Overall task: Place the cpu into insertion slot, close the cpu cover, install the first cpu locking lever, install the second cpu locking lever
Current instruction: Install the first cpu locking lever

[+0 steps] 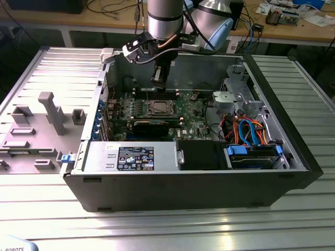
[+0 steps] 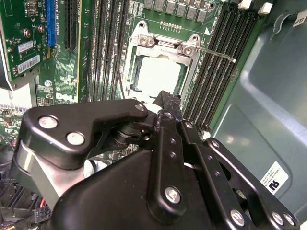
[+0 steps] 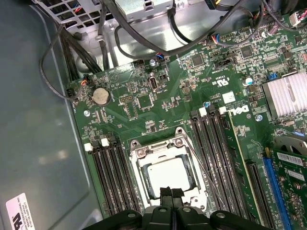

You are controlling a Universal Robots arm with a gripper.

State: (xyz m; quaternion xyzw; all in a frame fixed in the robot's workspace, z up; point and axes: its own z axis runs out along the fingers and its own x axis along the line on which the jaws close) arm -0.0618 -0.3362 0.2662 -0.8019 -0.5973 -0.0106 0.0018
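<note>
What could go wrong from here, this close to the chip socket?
The closed fingers hang right at the edge of the cover around the chip; a slight misaim might scrape either. The thin lever reaches out across the memory slots, so a push might slip onto them.

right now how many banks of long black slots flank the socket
2: one bank beside the insertion slot, another opposite; the gripper may hide more.

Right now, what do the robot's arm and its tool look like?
The arm is a shiny silver tube with a rounded grey joint. A white bracket and dark cables sit at its wrist. The tool is black, built from chunky links dotted with round silver screws.
</note>
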